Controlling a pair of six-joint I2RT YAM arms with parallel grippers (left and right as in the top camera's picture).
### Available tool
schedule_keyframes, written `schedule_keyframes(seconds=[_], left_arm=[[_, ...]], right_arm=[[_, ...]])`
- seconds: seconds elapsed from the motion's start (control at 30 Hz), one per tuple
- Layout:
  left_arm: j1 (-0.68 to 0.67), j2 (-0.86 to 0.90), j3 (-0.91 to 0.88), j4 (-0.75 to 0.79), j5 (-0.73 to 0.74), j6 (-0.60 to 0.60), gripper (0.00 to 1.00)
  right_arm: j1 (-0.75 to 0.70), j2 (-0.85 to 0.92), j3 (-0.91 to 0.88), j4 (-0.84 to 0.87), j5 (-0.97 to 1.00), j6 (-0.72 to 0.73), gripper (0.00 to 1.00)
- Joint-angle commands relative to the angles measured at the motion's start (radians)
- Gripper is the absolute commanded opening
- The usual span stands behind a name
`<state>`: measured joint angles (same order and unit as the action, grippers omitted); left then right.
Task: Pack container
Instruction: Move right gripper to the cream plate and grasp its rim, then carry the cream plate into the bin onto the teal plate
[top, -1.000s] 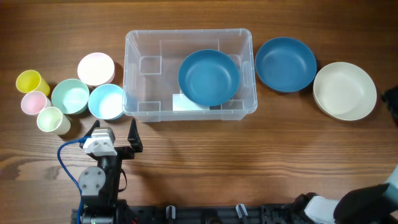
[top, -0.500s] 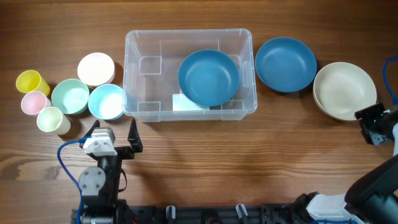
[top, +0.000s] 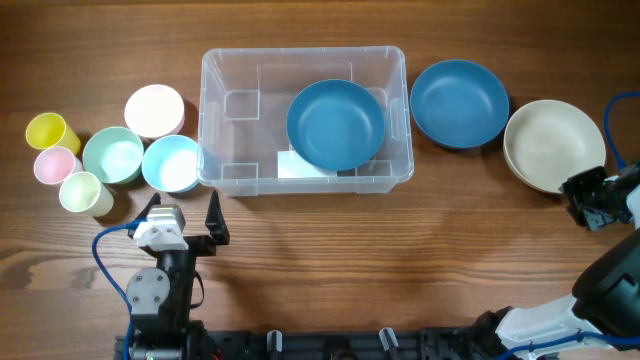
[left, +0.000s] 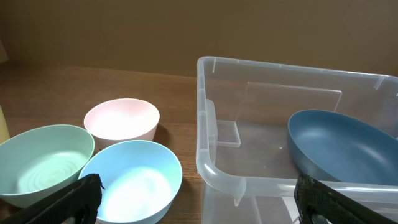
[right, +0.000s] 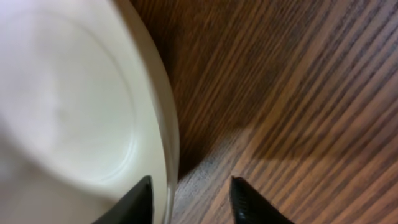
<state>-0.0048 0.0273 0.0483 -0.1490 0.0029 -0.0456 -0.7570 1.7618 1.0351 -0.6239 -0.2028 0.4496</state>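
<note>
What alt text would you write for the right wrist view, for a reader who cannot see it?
The right gripper, open, hangs over the rim of a cream bowl, one finger above the bowl and the other above the wooden table.

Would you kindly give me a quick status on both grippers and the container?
Left gripper open, near light blue bowl. Right gripper open, fingers astride rim of cream bowl. Container holds one dark blue bowl. Nothing blocking it.
</note>
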Motion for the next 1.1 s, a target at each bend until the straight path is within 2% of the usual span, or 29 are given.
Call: schedule_keyframes(seconds=[0.0,0.03,0.1,0.33,0.57,0.67,0.73,0.83,0.97,1.07], left_arm=[[-0.005,-0.001,-0.009,0.004,0.015,0.016,1.00],[-0.005,-0.001,-0.009,0.004,0.015,0.016,1.00],[-0.005,-0.001,-0.009,0.004,0.015,0.016,1.00],[-0.005,-0.001,-0.009,0.004,0.016,0.016,1.00],[-0.005,-0.001,-0.009,0.004,0.015,0.016,1.00],[-0.005,-0.001,-0.009,0.004,0.015,0.016,1.00],[-0.005,-0.001,-0.009,0.004,0.015,0.016,1.00],[-0.005,-0.001,-0.009,0.004,0.015,0.016,1.00],[-0.005,-0.001,-0.009,0.004,0.015,0.016,1.00],[-0.005,-0.001,-0.009,0.004,0.015,0.016,1.00]], right_arm=[[0.005,0.011,-0.003,0.007,-0.020,-0.005,0.16],[0.005,0.011,-0.003,0.007,-0.020,-0.005,0.09],[0.005,0.011,-0.003,0.006,-0.020,-0.005,0.04],[0.005,-0.053,0.000,-0.050,0.028,-0.024,0.04],[0.005,-0.407,0.046,-0.136,0.020,-0.033,0.04],[0.018,-0.598,0.047,-0.140,-0.118,-0.091,0.04],[0.068,-0.723,0.047,-0.144,-0.208,-0.113,0.04],[0.199,-0.831,0.047,-0.147,-0.218,-0.135,0.04],[0.435,-0.869,0.047,-0.120,-0.208,-0.139,0.04],[0.649,-0.826,0.047,-0.057,-0.128,-0.148,0.04]])
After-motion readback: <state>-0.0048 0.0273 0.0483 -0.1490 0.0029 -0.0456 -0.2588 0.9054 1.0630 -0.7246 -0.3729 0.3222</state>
